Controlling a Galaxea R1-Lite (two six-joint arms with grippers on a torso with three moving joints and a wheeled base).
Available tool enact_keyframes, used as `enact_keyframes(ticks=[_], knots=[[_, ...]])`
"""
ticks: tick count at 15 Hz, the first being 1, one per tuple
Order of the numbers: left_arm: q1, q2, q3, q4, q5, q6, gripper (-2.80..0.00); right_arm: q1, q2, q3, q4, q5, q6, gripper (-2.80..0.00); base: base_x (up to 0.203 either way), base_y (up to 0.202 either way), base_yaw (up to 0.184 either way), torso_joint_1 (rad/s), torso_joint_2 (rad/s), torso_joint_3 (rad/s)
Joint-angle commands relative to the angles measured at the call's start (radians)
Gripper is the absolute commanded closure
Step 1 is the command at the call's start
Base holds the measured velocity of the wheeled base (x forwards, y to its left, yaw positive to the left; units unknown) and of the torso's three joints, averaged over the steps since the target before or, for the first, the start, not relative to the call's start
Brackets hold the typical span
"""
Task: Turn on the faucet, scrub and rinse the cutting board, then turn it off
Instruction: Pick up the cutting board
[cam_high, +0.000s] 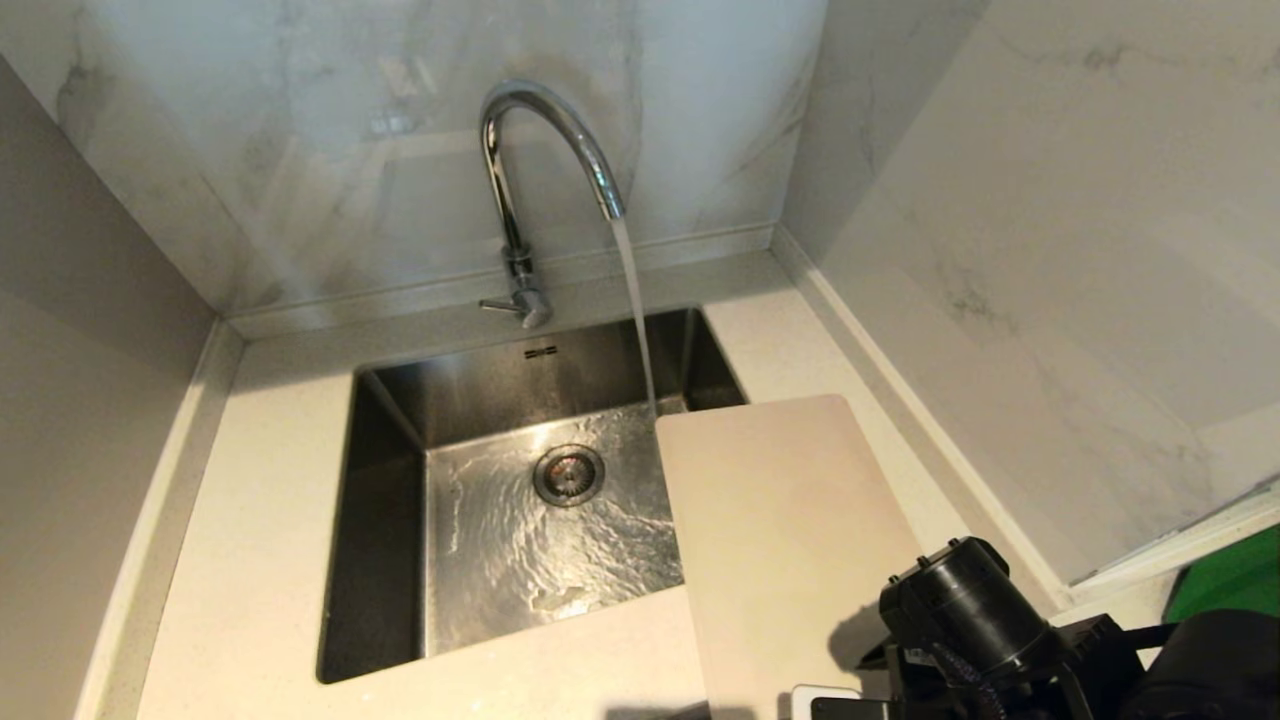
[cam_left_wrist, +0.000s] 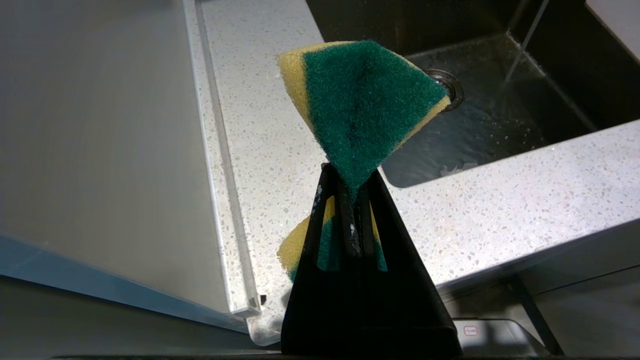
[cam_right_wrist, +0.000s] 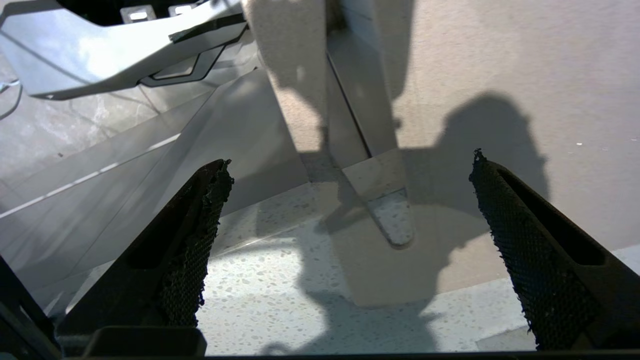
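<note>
Faucet running into sink. Cutting board at sink's 3 o'clock edge. Left gripper clenched on sponge; right gripper released above board.

walls: grey-veined marble | countertop: pale speckled stone (corner alcove) | light: bright

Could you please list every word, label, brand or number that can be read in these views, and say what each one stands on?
None can be read.
A small dark mark on the sink's back wall, below the faucet: too small to read.
A small red-edged label on a pale grey surface below the countertop, in the left wrist view: blurred, unreadable.
The cutting board and the sponge show no writing.
</note>
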Motion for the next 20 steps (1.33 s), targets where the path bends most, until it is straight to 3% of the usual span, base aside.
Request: enact_keyframes(ticks=[1, 8, 20], knots=[[0.0, 0.002, 0.002, 0.0, 0.0, 0.0, 0.0, 0.002, 0.026, 0.003, 0.0, -0.001, -0.006, -2.8, 0.0, 0.0, 0.0, 0.0, 0.0, 0.0], [0.0, 0.002, 0.002, -0.002, 0.0, 0.002, 0.0, 0.002, 0.132, 0.022, -0.09, -0.042, -0.006, -2.8, 0.0, 0.0, 0.0, 0.0, 0.0, 0.0], [0.0, 0.002, 0.002, -0.002, 0.0, 0.002, 0.0, 0.0, 0.214, 0.014, -0.096, -0.061, -0.004, -2.8, 0.0, 0.0, 0.0, 0.0, 0.0, 0.0]])
